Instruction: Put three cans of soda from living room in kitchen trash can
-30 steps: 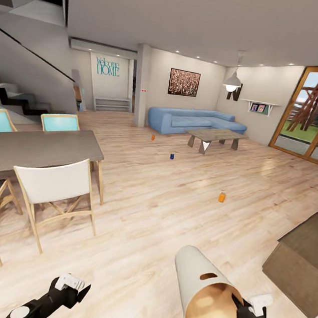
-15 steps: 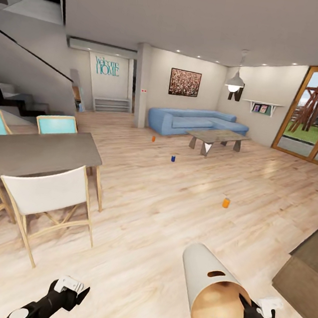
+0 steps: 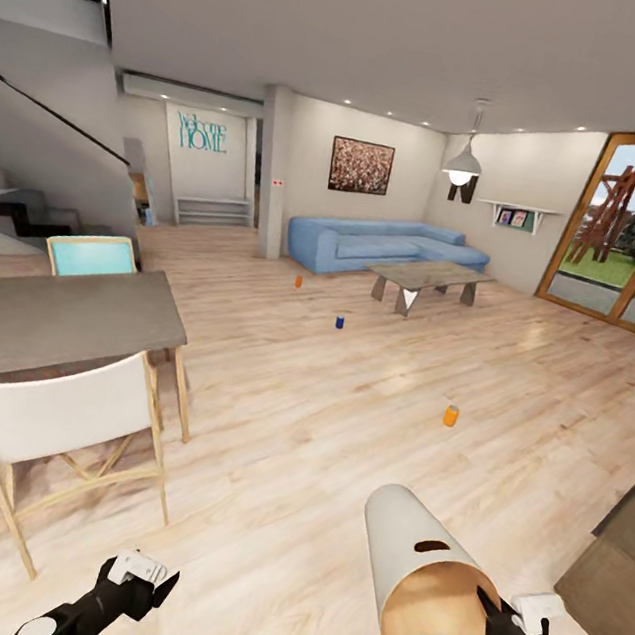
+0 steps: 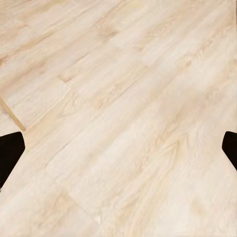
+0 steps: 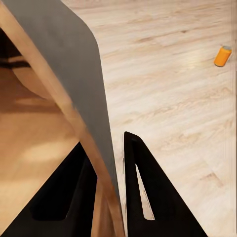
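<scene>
Left end effector (image 3: 142,576) hangs empty above the floor (image 3: 301,436), fingers spread wide. Far orange can (image 3: 298,281), blue can (image 3: 339,322) and near orange can (image 3: 451,415) stand on the floor. Right end effector (image 3: 497,618) pinches the rim of the trash can (image 3: 416,589), held tilted.

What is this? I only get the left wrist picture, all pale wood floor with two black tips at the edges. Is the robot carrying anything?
Observer: Yes. The right tool grips the rim of the tash can, held tipped with its mouth toward the robot.
Operator: And the tool I see?
Observer: The left tool is open and holds nothing.
Operator: Any cans around?
Observer: Three stand on the floor ahead: the near orange can, the dark blue can, and the far orange can toward the sofa.
</scene>
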`<state>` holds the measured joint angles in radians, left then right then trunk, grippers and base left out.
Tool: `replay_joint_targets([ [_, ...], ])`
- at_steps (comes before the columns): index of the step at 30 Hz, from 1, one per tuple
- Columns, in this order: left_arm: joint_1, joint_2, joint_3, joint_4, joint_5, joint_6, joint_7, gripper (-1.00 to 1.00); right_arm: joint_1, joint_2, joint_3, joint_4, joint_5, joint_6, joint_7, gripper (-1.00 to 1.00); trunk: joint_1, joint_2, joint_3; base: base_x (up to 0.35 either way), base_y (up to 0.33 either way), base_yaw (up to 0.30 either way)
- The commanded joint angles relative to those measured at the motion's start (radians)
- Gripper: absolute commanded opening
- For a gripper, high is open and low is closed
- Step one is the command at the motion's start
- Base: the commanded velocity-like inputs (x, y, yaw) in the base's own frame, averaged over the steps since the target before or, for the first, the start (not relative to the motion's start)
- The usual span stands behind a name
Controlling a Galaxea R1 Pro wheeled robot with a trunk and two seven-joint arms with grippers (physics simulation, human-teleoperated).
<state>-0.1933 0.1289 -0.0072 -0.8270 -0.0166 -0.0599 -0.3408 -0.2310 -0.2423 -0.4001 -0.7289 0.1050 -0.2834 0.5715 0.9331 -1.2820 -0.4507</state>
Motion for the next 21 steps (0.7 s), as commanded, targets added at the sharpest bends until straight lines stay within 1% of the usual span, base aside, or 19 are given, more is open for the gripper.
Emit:
replay_joint_targets([
  [1,0.0,0.0,0.0,0.0,0.0,-0.001,0.0,1.0,-0.001,0.0,-0.002,-0.002,-0.011,0.001,0.005,-1.0,0.0,0.0,0.001,0.327,0.003,-0.158],
  [6,0.0,0.0,-0.001,0.0,0.0,-0.002,0.0,1.0,-0.001,0.0,-0.002,-0.001,-0.011,0.0,0.007,-1.0,0.0,0.0,0.006,0.327,0.001,-0.165],
  [8,0.0,0.0,-0.002,0.0,0.0,-0.003,0.0,1.0,-0.001,-0.001,-0.002,-0.001,-0.011,0.0,0.007,-1.0,0.0,0.0,0.007,0.327,0.0,-0.067],
  [21,0.0,0.0,-0.003,0.002,-0.003,-0.003,0.0,1.0,0.001,0.003,0.0,0.001,-0.011,-0.002,0.01,-1.0,0.0,0.0,0.008,0.325,-0.012,-0.011],
])
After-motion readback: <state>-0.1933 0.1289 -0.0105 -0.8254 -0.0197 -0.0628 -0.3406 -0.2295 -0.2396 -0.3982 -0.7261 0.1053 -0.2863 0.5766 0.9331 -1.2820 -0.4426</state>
